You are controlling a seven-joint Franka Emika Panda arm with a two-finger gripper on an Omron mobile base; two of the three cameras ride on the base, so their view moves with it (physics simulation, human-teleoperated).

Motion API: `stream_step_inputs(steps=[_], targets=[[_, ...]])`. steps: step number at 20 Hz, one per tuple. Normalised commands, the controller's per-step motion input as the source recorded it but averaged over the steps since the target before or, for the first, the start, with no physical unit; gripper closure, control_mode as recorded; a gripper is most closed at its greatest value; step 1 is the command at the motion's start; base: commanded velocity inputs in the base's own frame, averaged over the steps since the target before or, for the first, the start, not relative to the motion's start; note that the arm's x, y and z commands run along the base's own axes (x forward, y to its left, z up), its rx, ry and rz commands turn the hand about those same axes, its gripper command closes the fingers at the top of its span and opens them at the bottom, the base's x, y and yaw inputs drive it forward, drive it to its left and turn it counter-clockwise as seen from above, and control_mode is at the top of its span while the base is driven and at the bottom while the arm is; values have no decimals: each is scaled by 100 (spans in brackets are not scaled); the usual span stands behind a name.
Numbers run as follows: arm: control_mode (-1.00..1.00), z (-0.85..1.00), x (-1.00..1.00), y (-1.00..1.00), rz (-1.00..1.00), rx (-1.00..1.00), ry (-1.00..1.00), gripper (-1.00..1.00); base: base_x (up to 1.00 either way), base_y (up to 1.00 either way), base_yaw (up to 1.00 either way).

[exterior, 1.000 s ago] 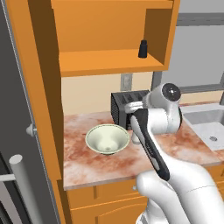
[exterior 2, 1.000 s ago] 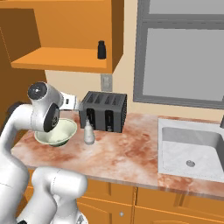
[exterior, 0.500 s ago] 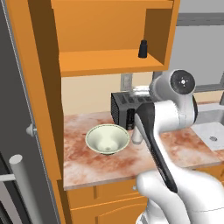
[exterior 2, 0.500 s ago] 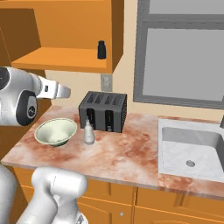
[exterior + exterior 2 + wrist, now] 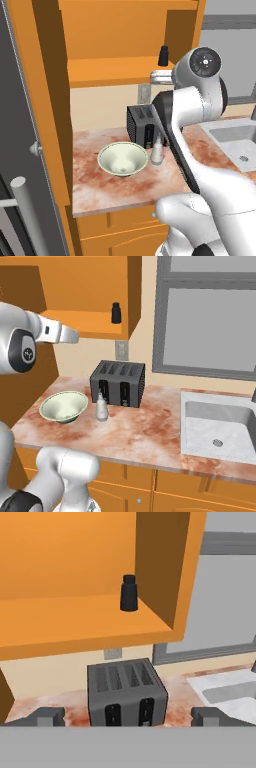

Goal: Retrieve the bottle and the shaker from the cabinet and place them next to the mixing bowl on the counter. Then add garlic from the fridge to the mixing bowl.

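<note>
One dark shaker point(image 5: 129, 593) stands on the cabinet shelf point(image 5: 75, 624); the tool point(image 5: 128, 716), jaws spread wide, holds nothing.

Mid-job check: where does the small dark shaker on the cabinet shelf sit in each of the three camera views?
Left base view: shaker upper right of centre, on the shelf's right end, just left of the arm.
Right base view: upper centre-left, at the shelf's right end.
Hand view: above centre, on the shelf near its right wall.
Shared landmark: the toaster stands on the counter below it.
</note>
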Motion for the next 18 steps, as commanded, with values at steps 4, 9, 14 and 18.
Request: stream_step_inputs(steps=[4, 9, 14, 18], targets=[[-100, 14, 29, 0, -1, 0, 9, -100, 0, 0, 0], [-100, 0, 46, -25, 2, 0, 11, -100, 0, 0, 0], [-100, -23, 24, -18, 1, 0, -1, -100, 0, 0, 0], [-100, 0, 44, -17, 0, 0, 0, -100, 0, 0, 0]])
